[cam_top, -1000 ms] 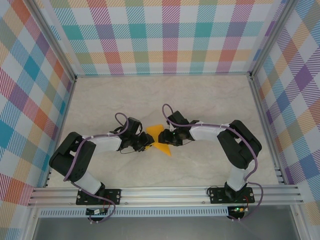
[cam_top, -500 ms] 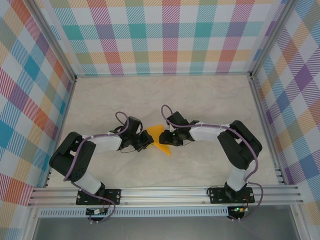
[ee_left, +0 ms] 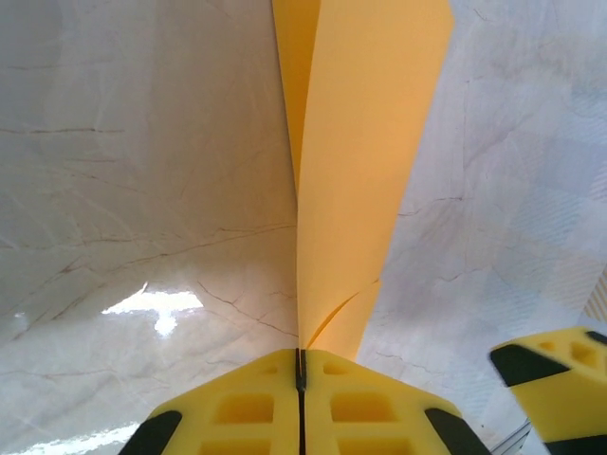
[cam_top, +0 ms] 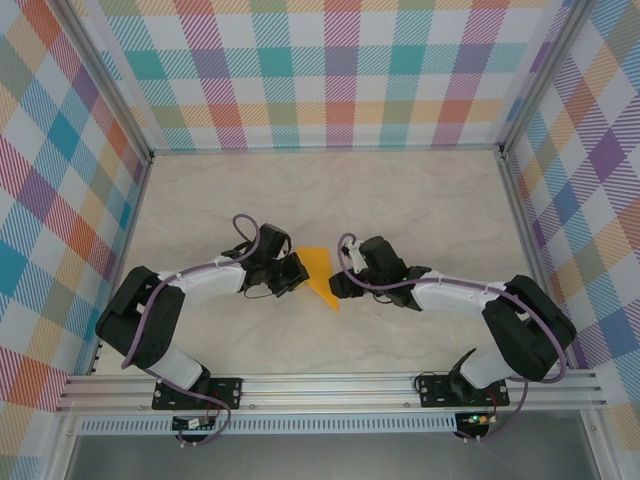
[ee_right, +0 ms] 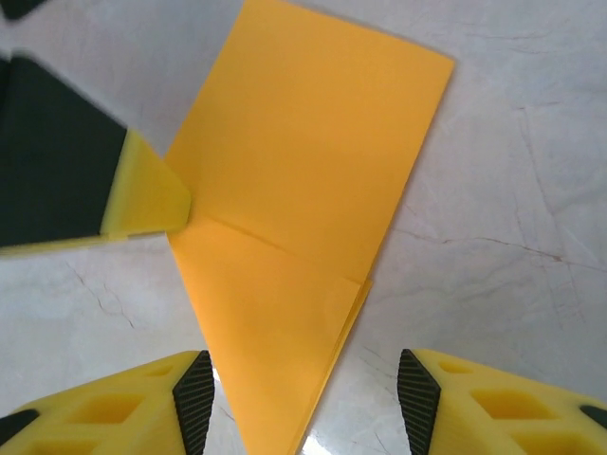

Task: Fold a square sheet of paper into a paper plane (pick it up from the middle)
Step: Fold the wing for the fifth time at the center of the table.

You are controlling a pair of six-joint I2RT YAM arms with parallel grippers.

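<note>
The orange-yellow sheet of paper (cam_top: 318, 273) is folded into a narrow dart shape, with a sharp tip toward the near side and a square far end. My left gripper (cam_top: 298, 276) is shut on its left edge. In the left wrist view the yellow pads (ee_left: 247, 408) meet on the paper (ee_left: 365, 142), which runs away from them. My right gripper (cam_top: 337, 287) stands open just right of the tip. In the right wrist view the paper (ee_right: 303, 180) lies ahead of the right gripper (ee_right: 303, 398), its tip between the fingers and touching neither. The left gripper's fingers (ee_right: 142, 201) pinch its left edge.
The pale marble-patterned table (cam_top: 400, 200) stretches around both arms. Checked walls (cam_top: 330, 70) on a metal frame close in the back and sides. The right gripper's finger (ee_left: 555, 379) shows at the lower right of the left wrist view.
The left gripper has closed on the paper's edge. The right gripper has opened a little wider and risen. Its arm now lies more stretched out.
</note>
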